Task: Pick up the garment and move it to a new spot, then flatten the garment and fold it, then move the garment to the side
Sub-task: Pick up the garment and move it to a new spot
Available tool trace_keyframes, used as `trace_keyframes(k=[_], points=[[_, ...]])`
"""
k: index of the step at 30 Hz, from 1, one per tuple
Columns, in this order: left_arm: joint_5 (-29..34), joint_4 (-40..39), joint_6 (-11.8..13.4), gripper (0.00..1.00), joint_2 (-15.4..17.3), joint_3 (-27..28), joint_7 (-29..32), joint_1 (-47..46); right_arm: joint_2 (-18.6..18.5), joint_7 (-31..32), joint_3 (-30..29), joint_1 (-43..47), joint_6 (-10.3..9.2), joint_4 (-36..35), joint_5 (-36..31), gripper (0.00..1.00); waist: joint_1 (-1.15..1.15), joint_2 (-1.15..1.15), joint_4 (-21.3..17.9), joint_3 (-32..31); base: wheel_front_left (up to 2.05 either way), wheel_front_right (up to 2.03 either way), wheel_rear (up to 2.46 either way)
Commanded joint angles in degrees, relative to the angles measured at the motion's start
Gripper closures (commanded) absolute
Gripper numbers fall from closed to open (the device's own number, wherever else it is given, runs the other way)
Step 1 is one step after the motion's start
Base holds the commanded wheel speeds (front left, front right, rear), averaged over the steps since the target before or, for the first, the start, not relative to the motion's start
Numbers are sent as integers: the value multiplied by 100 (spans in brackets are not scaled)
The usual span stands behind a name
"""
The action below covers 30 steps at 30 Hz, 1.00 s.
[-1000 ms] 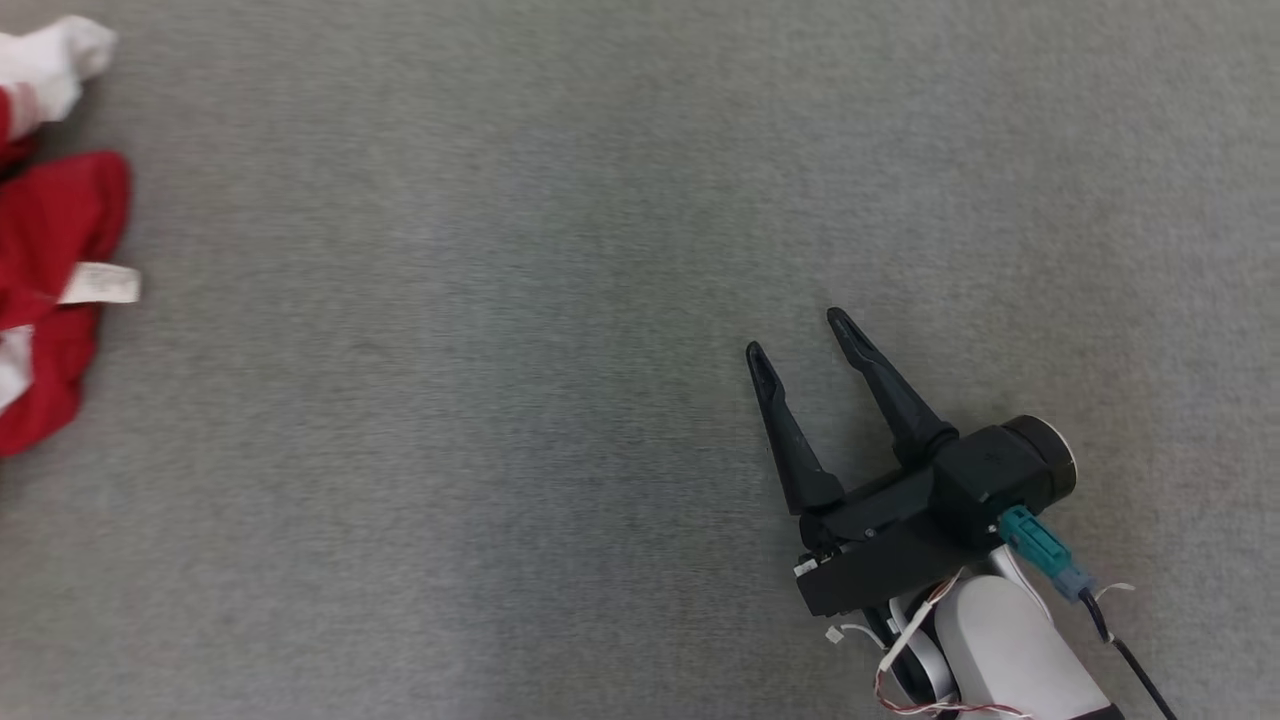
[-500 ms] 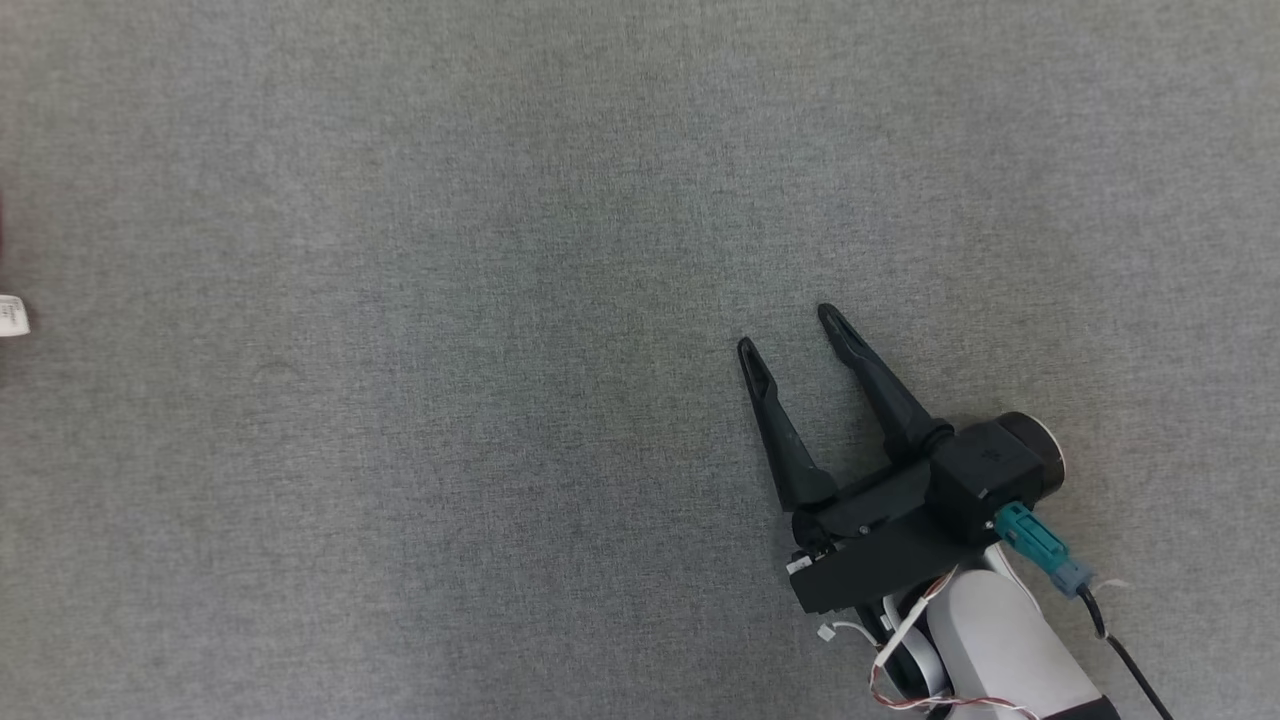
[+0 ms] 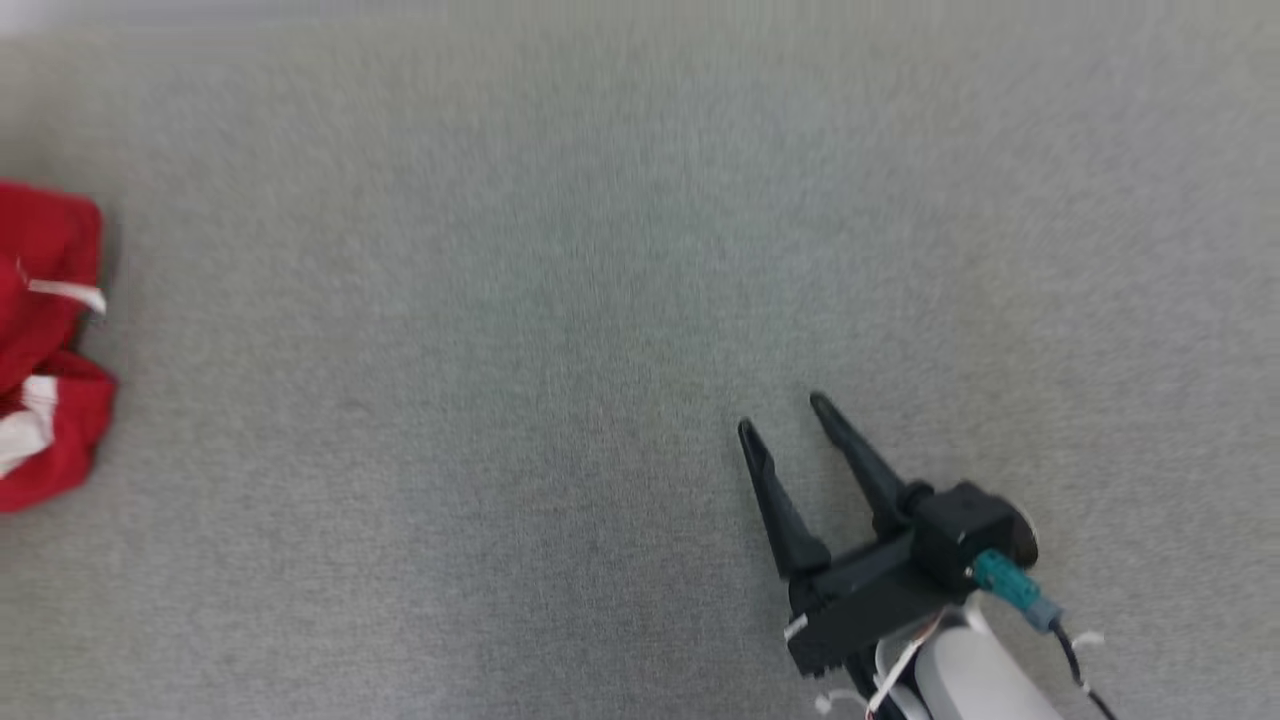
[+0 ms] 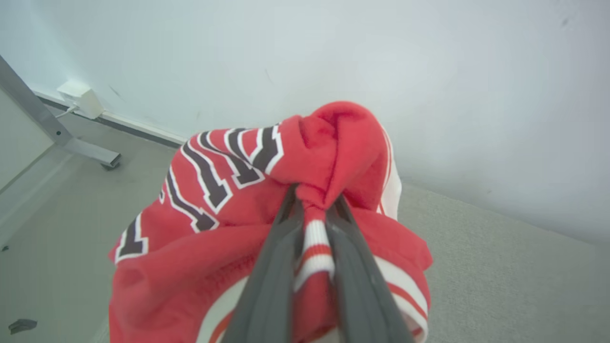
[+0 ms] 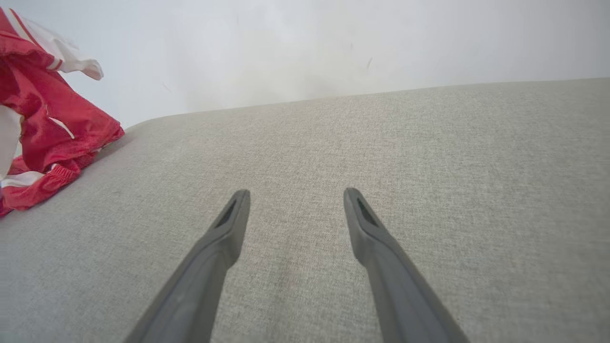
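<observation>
The garment [image 4: 214,224] is red with white stripes and dark white-edged lettering. In the left wrist view my left gripper [image 4: 314,200] is shut on a bunched fold of it, and the cloth hangs lifted in front of a pale wall. The head view catches the garment [image 3: 45,340] at the far left edge, and it sits at the left in the right wrist view [image 5: 47,128]. My right gripper [image 3: 778,414] stands open at the lower right above the grey surface, far from the cloth, its jaws [image 5: 293,195] holding nothing.
A grey fabric-covered surface [image 3: 560,330] spreads across the head view. Behind it is a pale wall [image 5: 305,43]. The left wrist view has a metal frame leg [image 4: 52,128] and a white box [image 4: 78,97] on the wall at the left.
The head camera has shifted, so the whole picture moved. The garment, nearly out of view half a second ago, is back at the left edge in a different bunched shape. The right gripper stays open.
</observation>
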Motion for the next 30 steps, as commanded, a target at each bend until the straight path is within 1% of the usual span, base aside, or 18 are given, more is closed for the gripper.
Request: trace_keyframes(k=[1,6,11,16,20,23,26,29,30], points=[[39,-114,-37,100,22,-50,19,-97,-15,-26,15,151,-12,60,56,0,0,0,-35,-735,0,0,0],[106,-498,-92,100,-124,-359,150,-332,-14,-70,14,378,-12,284,223,0,0,0,-220,-1369,0,0,0],[58,-835,-79,100,-461,-677,272,-607,-14,-98,43,541,-12,371,345,0,0,0,-484,-1790,0,0,0],[-99,-1140,-39,100,-1074,-1024,310,-729,-15,-102,105,597,-12,385,401,0,0,0,-830,-1933,0,0,0],[-269,-1251,-5,100,-1686,-1221,138,-570,-15,-68,127,594,-12,392,383,0,0,0,-1167,-1937,0,0,0],[-313,-1250,-67,100,-2069,-1467,17,-394,-14,-14,113,563,-12,362,326,0,0,0,-1430,-1859,0,0,0],[-281,-1193,-130,100,-2388,-1749,-116,-137,-14,24,58,566,-12,318,277,0,0,0,-1679,-1759,0,0,0],[-131,-1056,-209,100,-2573,-2031,-326,288,-12,54,68,599,-12,276,246,0,0,0,-1931,-1700,0,0,0],[-92,-984,-210,100,-2679,-2137,-413,456,-12,72,34,647,-12,274,215,0,0,0,-1976,-1706,0,0,0]])
